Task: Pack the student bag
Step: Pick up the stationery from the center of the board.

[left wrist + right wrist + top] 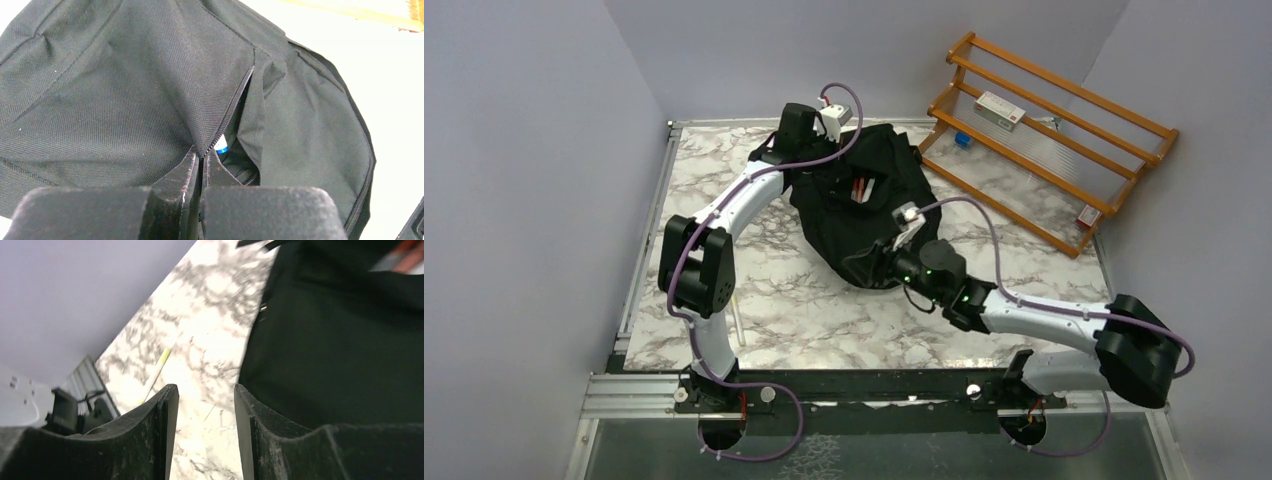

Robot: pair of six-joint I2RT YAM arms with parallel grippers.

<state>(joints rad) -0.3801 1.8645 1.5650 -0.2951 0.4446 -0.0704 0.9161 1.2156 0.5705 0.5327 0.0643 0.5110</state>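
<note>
**Bag held open, one gripper free for the next item**

The bag (864, 215) lies on the marble table (774, 300), roughly at its middle, its mouth gaping upward. At the bag's far left corner the left gripper (202, 162) is pinched tight on the fabric right at the zipper seam, lifting that edge so the slit stands apart. Through the gap we see a blue-and-white item (221, 147) already inside, and from above, red and white items (861, 190) show in the opening.

At the bag's near edge the right gripper (206, 390) hangs well above the table with its jaws partly spread and nothing between them; only bare marble shows through the gap. Its right finger sits just beside the black cloth, and we cannot tell whether it touches.

We judge the packing to be partway along: some things are in, the mouth is not yet zipped, and one arm serves as a doorstop while the other is between errands. A pale stick (159, 367) lies on the marble to the near left of the bag, and small boxes rest on the wooden rack (1044, 130) to the bag's far right.

The next move, as we read it, calls for the free gripper to swing away from the bag, settle over one loose item, close on it and carry it to the held-open slit, without tugging the cloth out of the other gripper's pinch.
</note>
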